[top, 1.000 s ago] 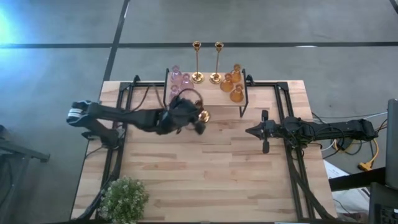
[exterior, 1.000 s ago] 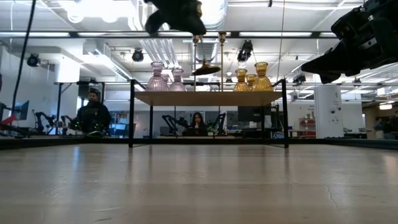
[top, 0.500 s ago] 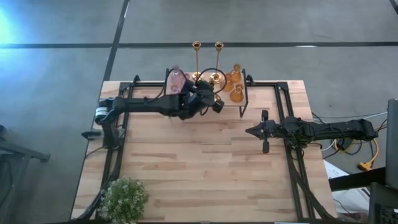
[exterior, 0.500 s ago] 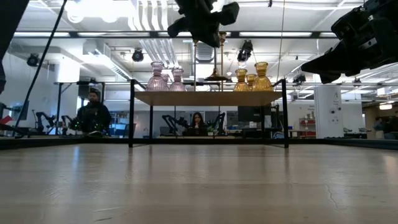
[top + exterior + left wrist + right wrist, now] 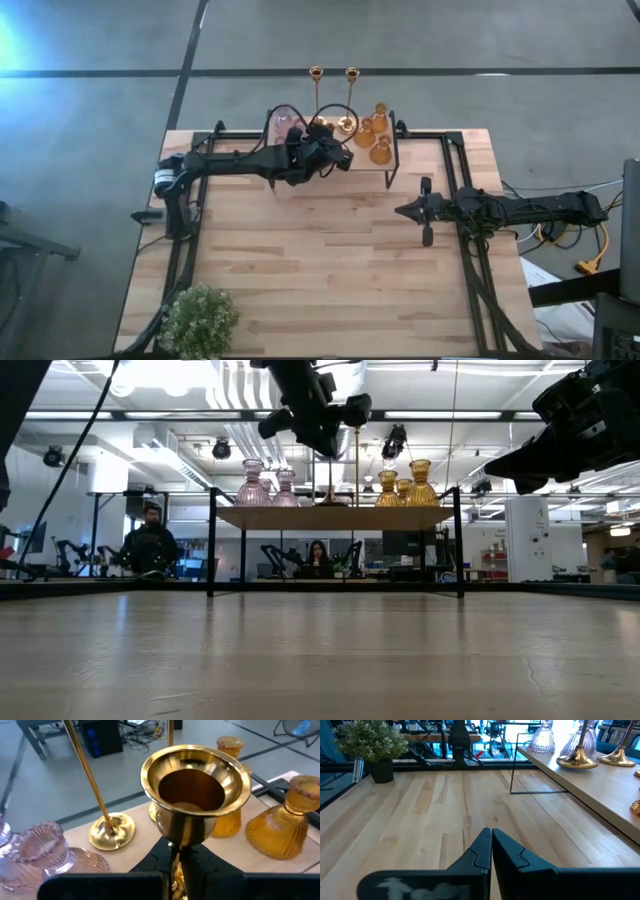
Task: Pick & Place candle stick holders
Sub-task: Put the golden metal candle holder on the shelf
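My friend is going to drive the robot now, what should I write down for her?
Left gripper: shut on a shiny gold candle stick holder, held over the raised wooden shelf at the table's back edge.
Right gripper: shut, holding nothing, waiting over the table's right side.
On the shelf: two gold holders, pink bell-shaped glass holders on its left end, amber bell-shaped glass holders on its right end.
Done: those are placed.
Left: set the held gold holder down among them, probably near the other gold ones, then let go.
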### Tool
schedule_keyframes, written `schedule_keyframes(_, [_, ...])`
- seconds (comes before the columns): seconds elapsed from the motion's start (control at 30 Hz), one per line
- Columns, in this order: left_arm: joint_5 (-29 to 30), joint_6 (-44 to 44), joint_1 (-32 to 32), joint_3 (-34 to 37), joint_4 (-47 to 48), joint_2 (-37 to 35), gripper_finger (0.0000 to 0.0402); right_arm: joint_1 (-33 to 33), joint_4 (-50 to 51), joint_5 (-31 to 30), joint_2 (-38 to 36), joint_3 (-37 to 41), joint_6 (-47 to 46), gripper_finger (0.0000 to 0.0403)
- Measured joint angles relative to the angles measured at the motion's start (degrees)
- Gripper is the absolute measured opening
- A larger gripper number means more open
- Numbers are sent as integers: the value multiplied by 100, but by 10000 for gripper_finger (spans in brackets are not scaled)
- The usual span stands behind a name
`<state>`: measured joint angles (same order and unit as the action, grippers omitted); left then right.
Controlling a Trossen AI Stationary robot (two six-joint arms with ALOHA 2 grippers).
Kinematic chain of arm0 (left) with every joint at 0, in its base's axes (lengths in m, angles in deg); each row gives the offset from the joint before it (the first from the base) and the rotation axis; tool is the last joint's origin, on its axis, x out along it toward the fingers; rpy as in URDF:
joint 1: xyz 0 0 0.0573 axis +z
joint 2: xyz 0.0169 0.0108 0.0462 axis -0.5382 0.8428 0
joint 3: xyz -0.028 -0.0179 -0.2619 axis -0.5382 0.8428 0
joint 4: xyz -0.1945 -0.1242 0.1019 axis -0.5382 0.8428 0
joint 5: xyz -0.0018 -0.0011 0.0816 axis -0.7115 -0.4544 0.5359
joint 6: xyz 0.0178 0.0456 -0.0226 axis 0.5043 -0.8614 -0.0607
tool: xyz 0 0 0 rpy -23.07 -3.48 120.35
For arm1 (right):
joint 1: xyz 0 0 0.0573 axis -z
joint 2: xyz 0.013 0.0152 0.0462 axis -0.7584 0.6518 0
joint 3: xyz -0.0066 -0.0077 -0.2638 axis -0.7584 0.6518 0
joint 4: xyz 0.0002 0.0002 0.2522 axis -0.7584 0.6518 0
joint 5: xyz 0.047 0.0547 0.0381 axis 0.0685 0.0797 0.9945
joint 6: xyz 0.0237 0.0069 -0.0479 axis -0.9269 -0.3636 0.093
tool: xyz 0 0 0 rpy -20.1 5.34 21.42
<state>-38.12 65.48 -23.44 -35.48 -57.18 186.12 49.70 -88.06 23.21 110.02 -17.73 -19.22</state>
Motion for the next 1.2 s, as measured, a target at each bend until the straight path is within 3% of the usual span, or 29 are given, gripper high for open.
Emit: schedule_keyframes(1.2, [-738,-276,397,360,-815,12,20,0,0,-2,0,0,0,9])
